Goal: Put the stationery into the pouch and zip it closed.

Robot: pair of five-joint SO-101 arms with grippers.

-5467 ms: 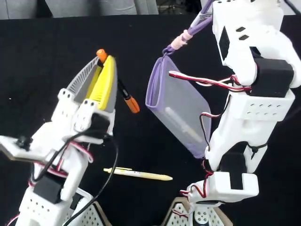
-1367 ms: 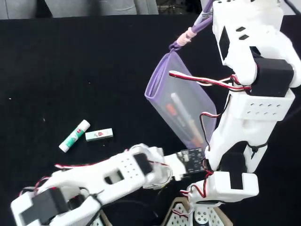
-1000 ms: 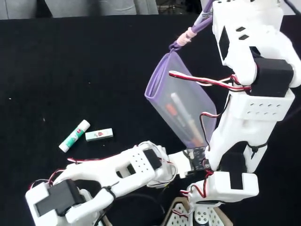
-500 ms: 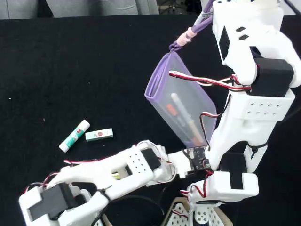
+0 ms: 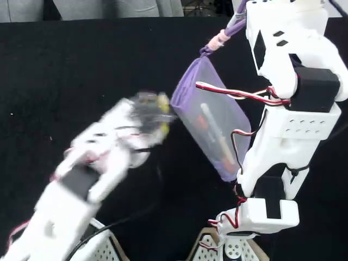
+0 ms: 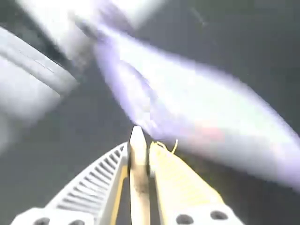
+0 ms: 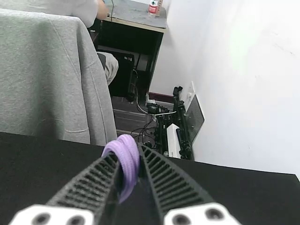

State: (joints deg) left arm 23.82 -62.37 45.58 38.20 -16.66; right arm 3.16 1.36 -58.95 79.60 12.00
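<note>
The translucent purple pouch [image 5: 212, 128] hangs tilted above the black table, its mouth facing left, with pens [image 5: 215, 136] inside. Its purple strap [image 5: 220, 37] runs up to the right arm; in the right wrist view my right gripper [image 7: 127, 161] is shut on the strap loop [image 7: 124, 154]. My left gripper [image 5: 157, 111], blurred, is just at the pouch mouth. In the left wrist view the left gripper [image 6: 140, 145] is shut on a pale yellow pen [image 6: 137, 164], whose tip points at the pouch [image 6: 197, 108] close ahead.
The white right arm [image 5: 293, 81] stands tall right beside the pouch. The left arm [image 5: 81, 174] stretches diagonally across the front left of the black table [image 5: 81, 60]. Both arm bases [image 5: 228, 247] sit at the front edge.
The left arm has swung up from the table's front, near the pouch's lower end, to the pouch mouth, carrying the pen. The pouch shifted slightly. The glue stick and eraser are now covered by the arm.
</note>
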